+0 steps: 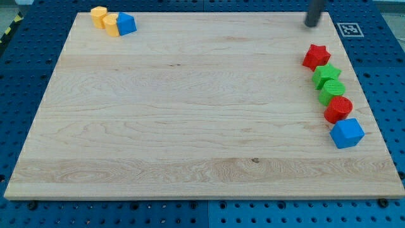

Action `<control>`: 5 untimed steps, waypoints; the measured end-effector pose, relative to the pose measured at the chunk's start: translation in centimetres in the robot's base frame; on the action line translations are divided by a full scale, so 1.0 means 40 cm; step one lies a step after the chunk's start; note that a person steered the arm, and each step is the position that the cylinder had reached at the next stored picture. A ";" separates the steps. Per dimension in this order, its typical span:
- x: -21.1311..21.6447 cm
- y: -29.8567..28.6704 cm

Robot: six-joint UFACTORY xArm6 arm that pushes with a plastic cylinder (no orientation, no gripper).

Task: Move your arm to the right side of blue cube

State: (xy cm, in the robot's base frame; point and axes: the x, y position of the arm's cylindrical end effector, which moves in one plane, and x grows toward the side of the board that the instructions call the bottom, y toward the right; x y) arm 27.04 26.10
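A blue cube (pixel 347 133) sits near the view's right edge of the wooden board (pixel 190 101), at the lower end of a column of blocks. Above it are a red cylinder (pixel 338 109), a green cylinder (pixel 332 92), a green star (pixel 326 75) and a red star (pixel 316 56). My tip (pixel 311 25) is at the view's top right, above the red star and far above the blue cube, touching no block. A second blue block (pixel 126 24) sits at the view's top left.
Two yellow blocks (pixel 99 15) (pixel 111 25) lie next to the top-left blue block. A black-and-white marker tag (pixel 350 29) sits on the blue pegboard table (pixel 386 63) off the board's top right corner.
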 end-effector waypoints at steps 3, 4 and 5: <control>0.620 0.112; 0.741 0.110; 0.749 0.110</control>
State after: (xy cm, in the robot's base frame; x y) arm 57.02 30.51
